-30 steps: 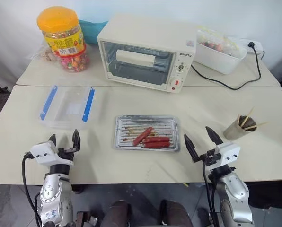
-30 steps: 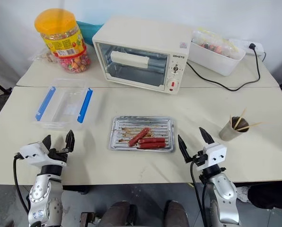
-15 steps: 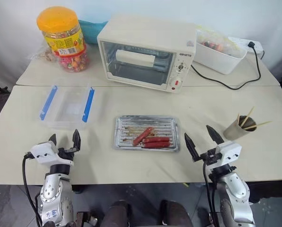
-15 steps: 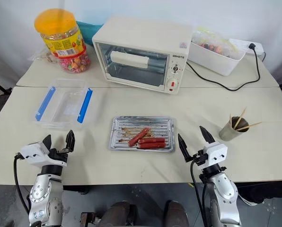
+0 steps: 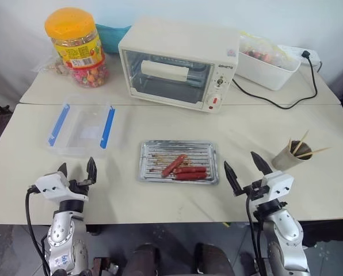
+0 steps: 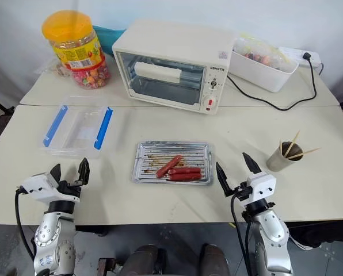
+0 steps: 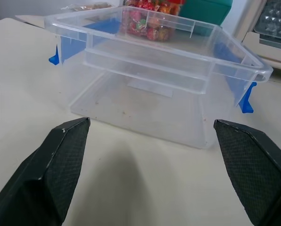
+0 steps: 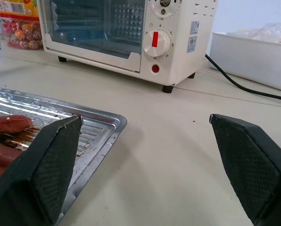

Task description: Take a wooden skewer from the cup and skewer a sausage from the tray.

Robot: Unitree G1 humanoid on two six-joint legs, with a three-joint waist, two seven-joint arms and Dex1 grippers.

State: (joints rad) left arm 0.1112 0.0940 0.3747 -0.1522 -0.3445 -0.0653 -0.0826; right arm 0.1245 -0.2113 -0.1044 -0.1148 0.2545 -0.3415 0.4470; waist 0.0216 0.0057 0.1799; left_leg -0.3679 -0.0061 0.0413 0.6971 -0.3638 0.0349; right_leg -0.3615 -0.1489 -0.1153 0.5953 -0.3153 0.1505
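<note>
Left pincer [image 5: 75,172] and right pincer [image 5: 242,168] spread wide, empty

A flat silver metal tray [image 6: 172,163] holding three red sausages [image 6: 177,170] lies mid-table, before a white toaster oven [image 6: 171,66]. The small grey-tan cup [image 6: 279,158] of wooden skewers [image 6: 291,145] stands right of it, beyond the open-fingered right gripper [image 6: 235,172]

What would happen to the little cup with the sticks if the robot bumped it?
The cup is small and narrow, so it would probably tip easily. The sticks lean out over its rim, so they might spill onto the table. It looks light and would likely slide too.
</note>
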